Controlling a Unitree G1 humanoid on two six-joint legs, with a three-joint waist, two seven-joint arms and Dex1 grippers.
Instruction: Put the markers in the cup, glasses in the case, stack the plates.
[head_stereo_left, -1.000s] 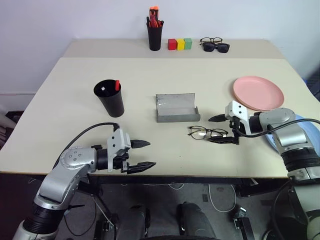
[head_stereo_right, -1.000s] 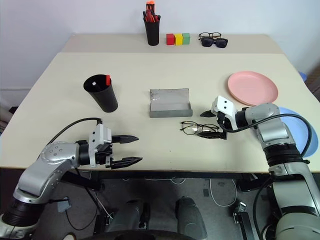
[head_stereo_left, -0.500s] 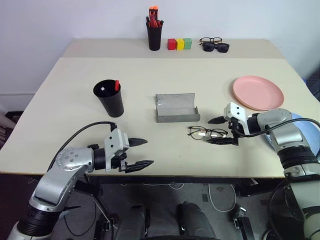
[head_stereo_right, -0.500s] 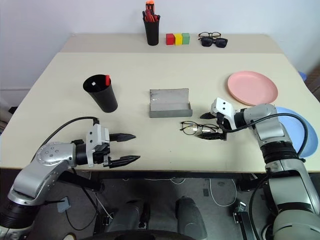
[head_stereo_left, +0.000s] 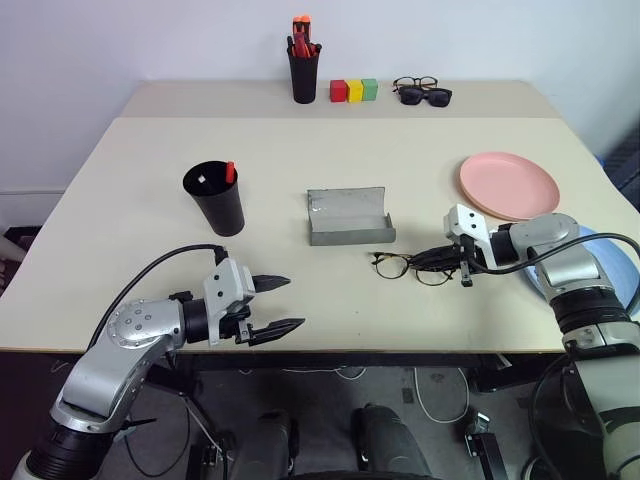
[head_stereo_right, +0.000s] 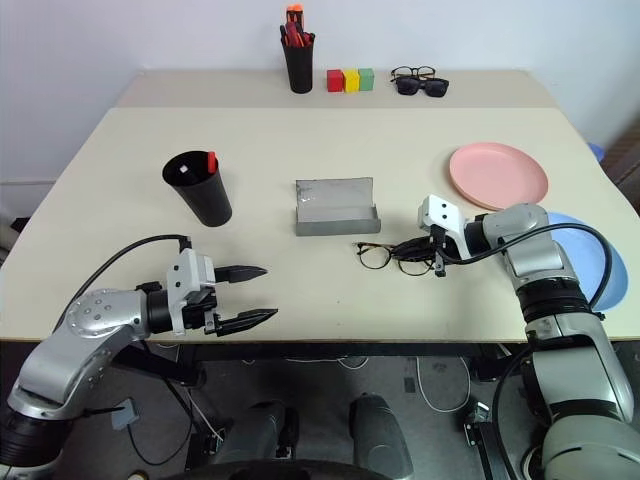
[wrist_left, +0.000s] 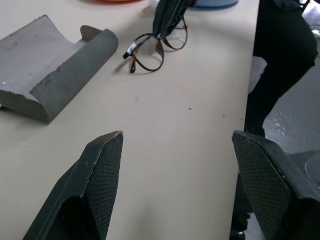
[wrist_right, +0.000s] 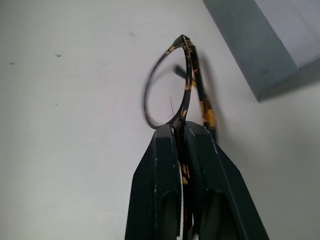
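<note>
The wire-rimmed glasses (head_stereo_left: 405, 266) lie on the table just in front of the open grey case (head_stereo_left: 348, 216). My right gripper (head_stereo_left: 441, 259) is shut on their right end; in the right wrist view the fingers (wrist_right: 160, 180) pinch the frame (wrist_right: 170, 90). The black cup (head_stereo_left: 216, 200) stands at the left with a red-capped marker (head_stereo_left: 229, 172) and a white marker (head_stereo_left: 203, 180) inside. The pink plate (head_stereo_left: 510, 185) sits at the right. The blue plate (head_stereo_right: 601, 262) is partly hidden behind my right arm. My left gripper (head_stereo_left: 291, 302) hovers open over the near edge, holding nothing.
At the back stand a black pen holder (head_stereo_left: 303, 76) with red-orange pens, three coloured blocks (head_stereo_left: 350, 90) and two other pairs of spectacles (head_stereo_left: 422, 92). The table's front edge (head_stereo_left: 400, 350) runs just below my left gripper.
My right gripper's fingers, open on either side of the glasses before, have shut on the frame. The left gripper has stayed where it was.
</note>
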